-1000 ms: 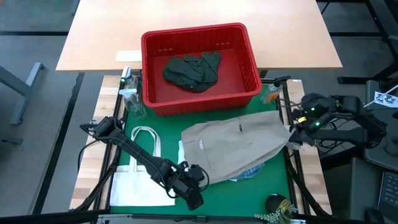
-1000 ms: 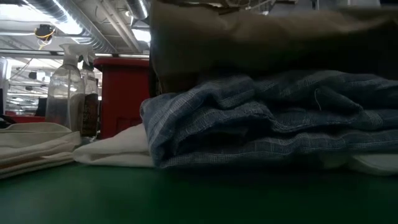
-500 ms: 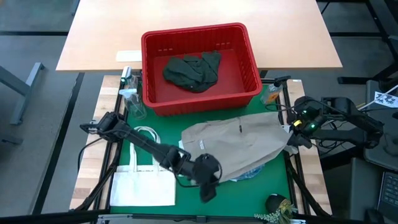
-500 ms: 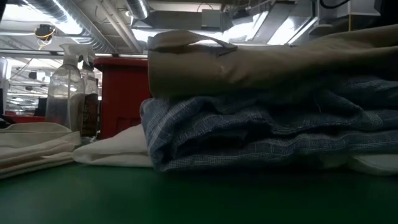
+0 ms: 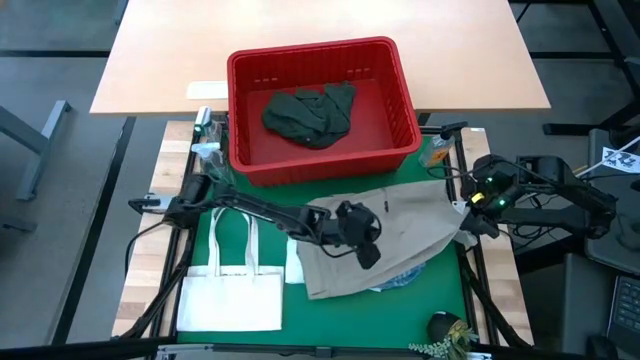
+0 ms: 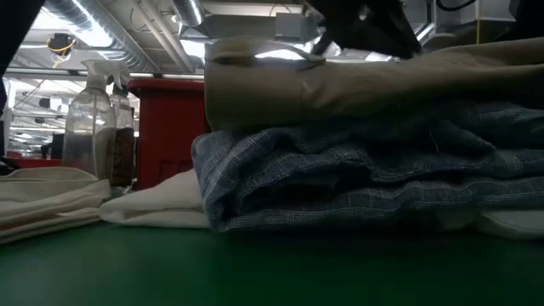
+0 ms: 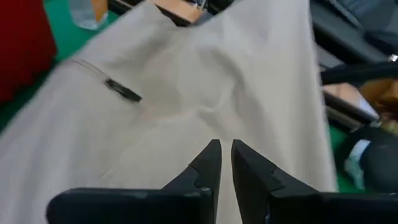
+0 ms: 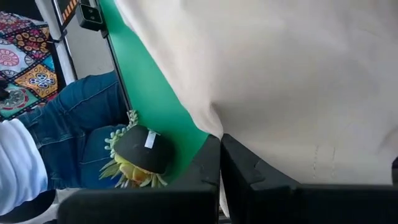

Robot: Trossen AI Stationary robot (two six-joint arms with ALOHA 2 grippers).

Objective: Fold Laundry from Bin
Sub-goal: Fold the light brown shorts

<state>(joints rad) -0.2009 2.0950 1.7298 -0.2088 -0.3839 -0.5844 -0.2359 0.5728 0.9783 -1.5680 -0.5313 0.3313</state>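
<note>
Beige garment [image 5: 400, 235] between both hands

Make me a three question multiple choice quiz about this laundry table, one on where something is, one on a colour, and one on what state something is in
1. Where is the dark green garment?
A. inside the red bin
B. on the white tote bag
C. under the beige garment

2. What colour is the cloth lying directly under the beige garment in the low view?
A. maroon
B. blue-and-white striped
C. yellow

3. How do the left gripper fingers stand?
A. spread wide
B. nearly together over the beige garment
C. clamped on a spray bottle

Answers: 1 A, the high view shows it lying on the bin floor. 2 B, the striped cloth sits just beneath the beige layer. 3 B, the left wrist view shows only a thin gap between the fingers, with beige cloth beyond them.
</note>
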